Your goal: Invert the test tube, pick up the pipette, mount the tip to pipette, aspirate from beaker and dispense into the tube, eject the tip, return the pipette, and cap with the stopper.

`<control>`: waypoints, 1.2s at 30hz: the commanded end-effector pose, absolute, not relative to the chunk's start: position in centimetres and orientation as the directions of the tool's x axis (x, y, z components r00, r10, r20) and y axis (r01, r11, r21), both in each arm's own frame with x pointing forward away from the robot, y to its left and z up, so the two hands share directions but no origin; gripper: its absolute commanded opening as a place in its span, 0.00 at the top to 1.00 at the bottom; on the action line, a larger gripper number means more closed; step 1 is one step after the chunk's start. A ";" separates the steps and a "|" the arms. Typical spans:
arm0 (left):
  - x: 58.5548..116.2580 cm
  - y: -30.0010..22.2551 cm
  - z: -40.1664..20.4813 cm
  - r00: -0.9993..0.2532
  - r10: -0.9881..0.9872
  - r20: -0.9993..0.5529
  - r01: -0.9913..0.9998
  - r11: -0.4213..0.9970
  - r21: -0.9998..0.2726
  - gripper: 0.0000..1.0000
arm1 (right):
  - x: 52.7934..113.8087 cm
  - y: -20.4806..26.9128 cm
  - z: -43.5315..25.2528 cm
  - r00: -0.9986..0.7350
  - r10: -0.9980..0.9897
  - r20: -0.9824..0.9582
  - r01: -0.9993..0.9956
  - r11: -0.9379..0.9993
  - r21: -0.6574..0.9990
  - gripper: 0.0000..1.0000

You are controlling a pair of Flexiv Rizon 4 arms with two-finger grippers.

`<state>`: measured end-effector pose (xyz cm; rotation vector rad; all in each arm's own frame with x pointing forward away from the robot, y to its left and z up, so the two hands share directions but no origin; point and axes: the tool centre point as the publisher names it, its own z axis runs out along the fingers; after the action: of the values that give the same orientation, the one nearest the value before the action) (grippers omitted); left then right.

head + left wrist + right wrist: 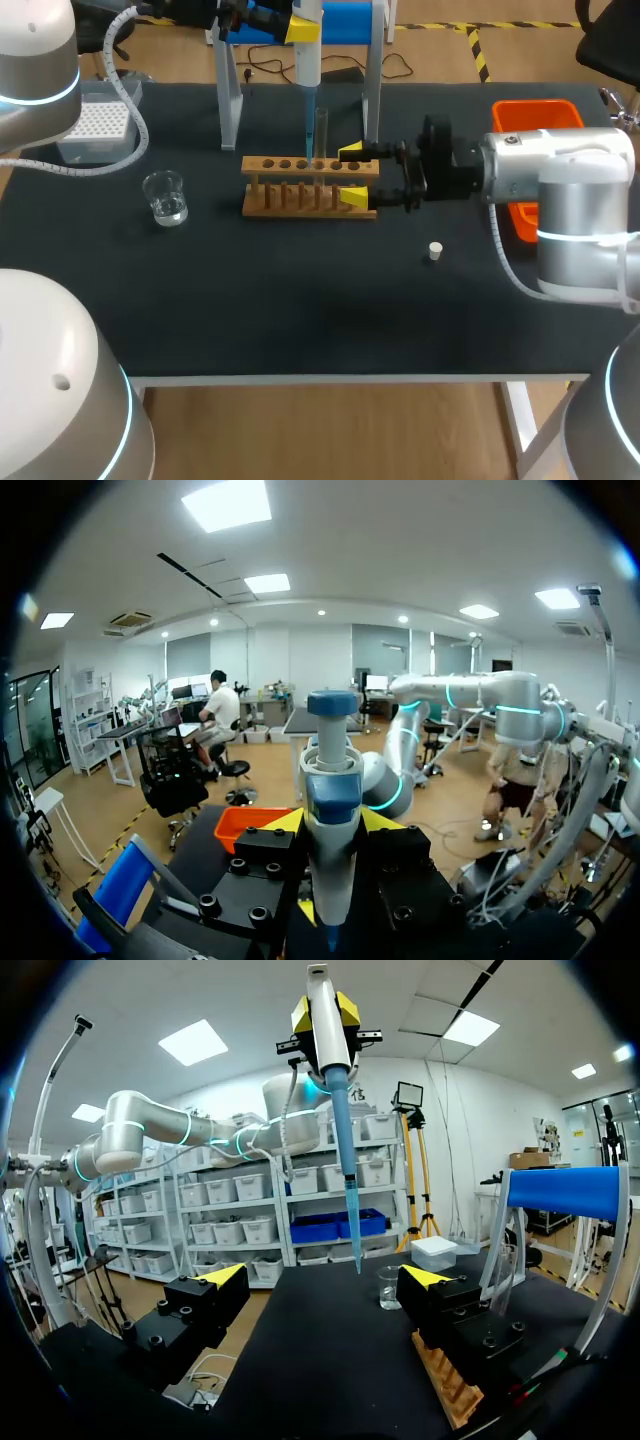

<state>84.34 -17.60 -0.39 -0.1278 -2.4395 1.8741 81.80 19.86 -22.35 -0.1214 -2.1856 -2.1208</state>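
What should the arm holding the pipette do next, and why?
Probably ease the pipette down so its blue tip enters the test tube. The left gripper holds it over the rack, the tip beside the tube's mouth, not clearly inside.

Left gripper (303, 28) is at the far table edge, clamped on the white pipette with blue tip (308, 75). Tip hangs just beside the clear glass test tube (322, 130), upright in the wooden rack (300, 190). Right gripper (352, 175) sits at the rack's right end, fingers spread. Glass beaker (165, 197) left of rack. Small white stopper (435, 250) lies on the black table (300, 310), right-front.
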 end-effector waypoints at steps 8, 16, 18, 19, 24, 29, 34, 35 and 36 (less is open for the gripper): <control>84.4 -17.6 -0.4 -0.995 0.105 -0.001 0.028 0.256 -0.966 1.00 | 81.7 19.7 -22.3 -0.992 -0.008 0.123 0.122 0.033 0.992 0.00; 84.4 -17.6 -0.4 -0.995 0.105 -0.001 0.028 0.256 -0.966 1.00 | 81.7 19.7 -22.3 -0.992 -0.008 0.123 0.122 0.033 0.992 0.00; 84.5 -16.7 -0.7 -0.995 0.096 0.001 0.024 0.260 -0.965 1.00 | 81.7 19.7 -22.3 -0.992 -0.008 0.123 0.122 0.033 0.992 0.00; 84.7 -15.9 -0.9 -0.996 0.090 0.003 0.020 0.262 -0.965 1.00 | 81.7 19.7 -22.3 -0.992 -0.008 0.123 0.122 0.033 0.992 0.00; 85.3 -13.0 -1.4 -0.998 0.067 0.004 0.014 0.267 -0.963 1.00 | 81.7 19.7 -22.3 -0.992 -0.008 0.123 0.122 0.033 0.992 0.00; 85.9 -9.6 -1.6 -0.999 0.036 0.002 0.008 0.274 -0.962 1.00 | 81.7 19.7 -22.3 -0.992 -0.008 0.123 0.122 0.033 0.992 0.00; 86.8 -6.5 -1.9 -1.000 0.016 0.001 0.004 0.290 -0.957 1.00 | 81.7 19.7 -22.3 -0.992 -0.008 0.123 0.122 0.033 0.992 0.00; 87.0 -5.9 -2.0 -1.000 0.016 0.001 0.003 0.291 -0.957 1.00 | 81.7 19.7 -22.3 -0.992 -0.008 0.123 0.122 0.033 0.992 0.00; 87.2 -5.3 -2.1 -1.000 0.015 -0.003 0.007 0.290 -0.957 1.00 | 81.7 19.7 -22.3 -0.992 -0.008 0.123 0.122 0.033 0.992 0.00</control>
<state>87.23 -7.62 -2.33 -0.0092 -2.5230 1.8676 81.75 19.79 -22.31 -0.1214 -2.1871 -2.1200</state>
